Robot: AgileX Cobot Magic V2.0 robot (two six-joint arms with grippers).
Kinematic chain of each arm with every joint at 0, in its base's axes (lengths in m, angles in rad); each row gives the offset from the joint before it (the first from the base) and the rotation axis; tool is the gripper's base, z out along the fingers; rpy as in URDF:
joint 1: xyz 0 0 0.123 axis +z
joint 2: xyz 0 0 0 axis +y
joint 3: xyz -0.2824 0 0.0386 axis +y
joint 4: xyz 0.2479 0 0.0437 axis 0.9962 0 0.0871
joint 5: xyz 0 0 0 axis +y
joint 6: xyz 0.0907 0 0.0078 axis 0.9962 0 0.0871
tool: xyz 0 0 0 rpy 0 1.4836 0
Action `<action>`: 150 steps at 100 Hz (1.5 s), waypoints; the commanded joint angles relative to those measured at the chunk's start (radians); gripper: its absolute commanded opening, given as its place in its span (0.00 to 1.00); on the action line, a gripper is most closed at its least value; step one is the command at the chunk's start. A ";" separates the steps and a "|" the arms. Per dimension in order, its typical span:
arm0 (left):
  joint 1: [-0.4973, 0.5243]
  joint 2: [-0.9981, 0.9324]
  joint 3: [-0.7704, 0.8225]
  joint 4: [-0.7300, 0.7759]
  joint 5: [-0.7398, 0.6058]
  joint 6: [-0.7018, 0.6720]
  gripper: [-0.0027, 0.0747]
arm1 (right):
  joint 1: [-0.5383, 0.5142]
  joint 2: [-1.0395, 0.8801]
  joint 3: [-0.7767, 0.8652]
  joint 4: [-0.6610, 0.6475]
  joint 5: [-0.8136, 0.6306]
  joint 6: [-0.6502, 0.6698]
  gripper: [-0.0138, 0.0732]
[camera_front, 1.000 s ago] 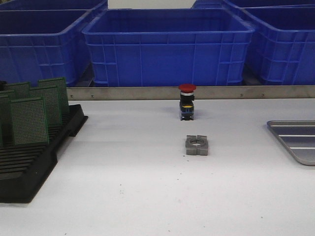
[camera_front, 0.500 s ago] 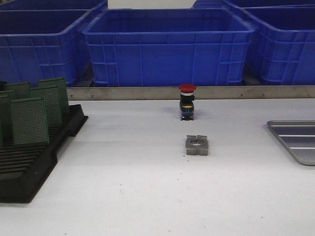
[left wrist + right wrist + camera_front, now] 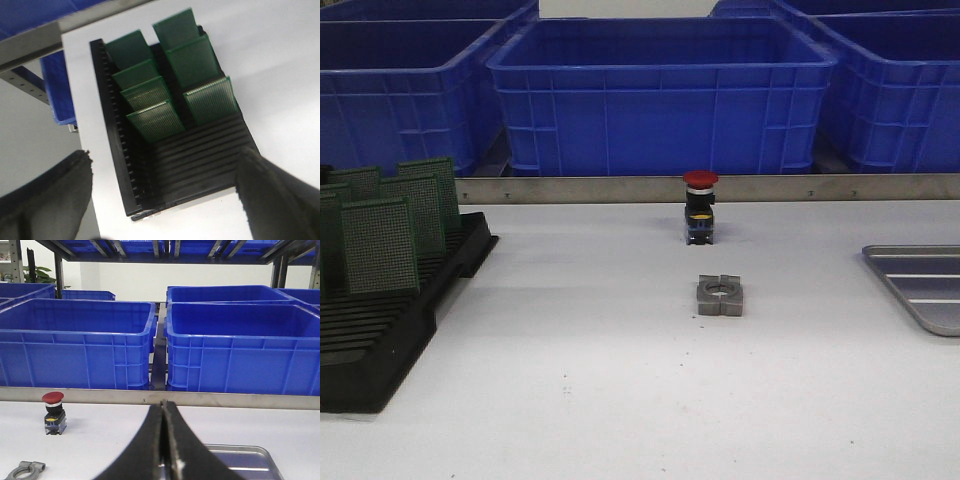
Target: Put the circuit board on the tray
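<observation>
On the counter's (image 3: 620, 400) left edge, black rack (image 3: 380, 340) holds upright green circuit boards (image 3: 380, 245); left wrist view alone shows seven, with left pincer (image 3: 160, 200) spread wide above the rack's bare slots. Center: red button (image 3: 700, 208), grey clamp (image 3: 720, 296). Far right, tray (image 3: 920, 285), bare; right pincer (image 3: 163, 450) clenched, holding nothing, seen only in its wrist view.

No readable text, label, brand, number or sign appears in any view: the green circuit boards (image 3: 155, 117) show only fine dot grids, the blue bins (image 3: 660, 95) carry no markings, and the red-capped push button (image 3: 700, 208) bears a yellow patch too small to read.
</observation>
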 commanded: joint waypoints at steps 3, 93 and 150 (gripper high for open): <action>0.001 0.104 -0.119 -0.093 0.055 0.147 0.75 | 0.001 -0.018 0.004 -0.011 -0.084 0.000 0.08; 0.001 0.626 -0.321 -0.268 0.191 1.127 0.75 | 0.001 -0.018 0.004 -0.011 -0.084 0.000 0.08; 0.001 0.717 -0.321 -0.287 0.111 1.160 0.75 | 0.001 -0.018 0.004 -0.011 -0.084 0.000 0.08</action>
